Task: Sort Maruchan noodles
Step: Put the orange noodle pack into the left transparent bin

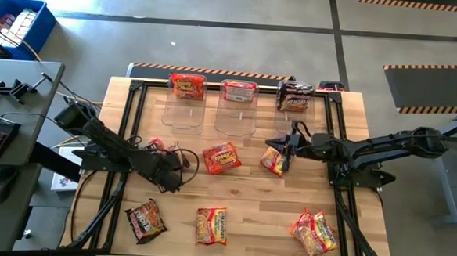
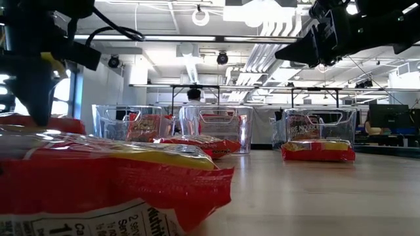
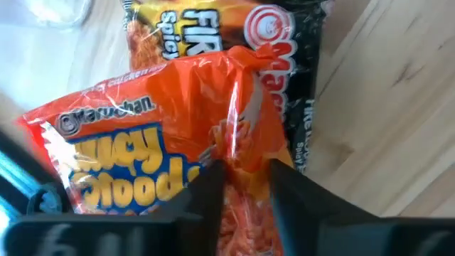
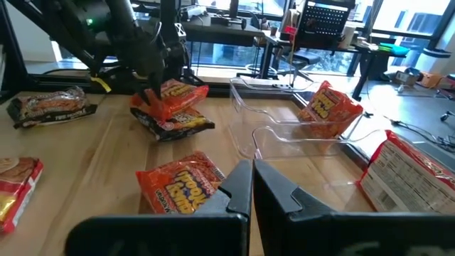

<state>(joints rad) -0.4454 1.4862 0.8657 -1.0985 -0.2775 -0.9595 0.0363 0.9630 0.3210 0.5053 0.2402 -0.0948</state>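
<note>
Two Maruchan noodle packets lie stacked at the table's left middle: an orange packet (image 3: 142, 142) rests on a dark packet (image 3: 298, 64). My left gripper (image 3: 245, 181) points steeply down and is shut on the orange one; the right wrist view also shows this gripper (image 4: 153, 99) there. My right gripper (image 4: 252, 188) is shut and hovers level above the table's middle right, beside a packet (image 1: 272, 160), touching nothing. More packets lie flat on the wood: an orange one (image 1: 221, 157), a dark one (image 1: 145, 220), another orange one (image 1: 212, 225) and a pair (image 1: 313, 233). My left gripper pinches a raised crinkle of the orange packet's printed face (image 3: 238, 142) between its two fingers (image 3: 206, 192), coming from above and slanting down. The packet (image 4: 174, 96) is bunched up at the fingers, and its underside rests on the dark packet (image 4: 178, 124).
Three clear bins stand along the far edge, each with a packet at its back: orange (image 1: 187, 87), red-and-white (image 1: 238, 91), dark (image 1: 295, 92). A black frame (image 1: 127, 115) borders the table. Bare wood (image 1: 263, 208) lies between the packets near the front.
</note>
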